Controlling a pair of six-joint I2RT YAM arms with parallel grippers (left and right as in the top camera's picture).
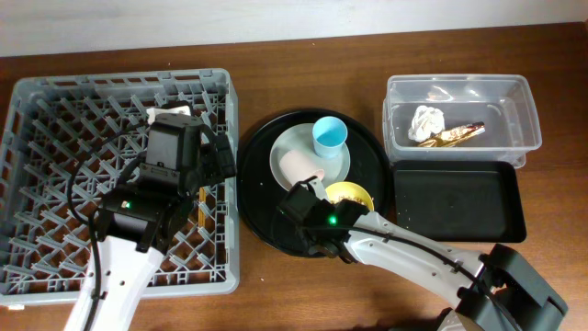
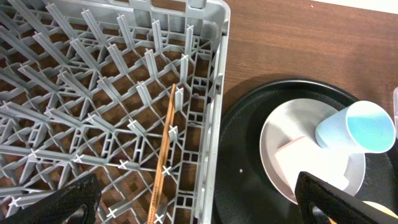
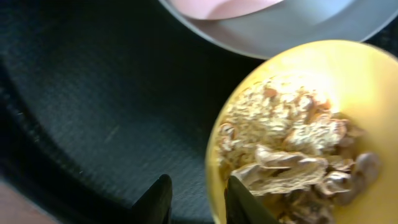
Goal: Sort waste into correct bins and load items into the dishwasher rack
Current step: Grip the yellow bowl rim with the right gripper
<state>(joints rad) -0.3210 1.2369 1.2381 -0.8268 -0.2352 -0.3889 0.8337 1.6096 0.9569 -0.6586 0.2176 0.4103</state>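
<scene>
Straddling the yellow bowl (image 3: pixel 348 81) rim, ready to tip out scraps (image 3: pixel 292 143)
Over the rack (image 2: pixel 214 74), chopsticks (image 2: pixel 165 162) lying between its pegs, my left gripper (image 2: pixel 199 196) hangs spread and empty. My right gripper (image 3: pixel 196 186), narrowly parted, brackets the bowl's rim on the round tray (image 3: pixel 93 93), since loose food travels best inside it.

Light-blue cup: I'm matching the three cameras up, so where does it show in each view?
Overhead: the light-blue cup stands right of centre, on the pale round plate's upper right part.
Left wrist: the cup at the right edge, on the same plate.
Right wrist: not in it.
Shared landmark: the plate, seen in all three.
</scene>
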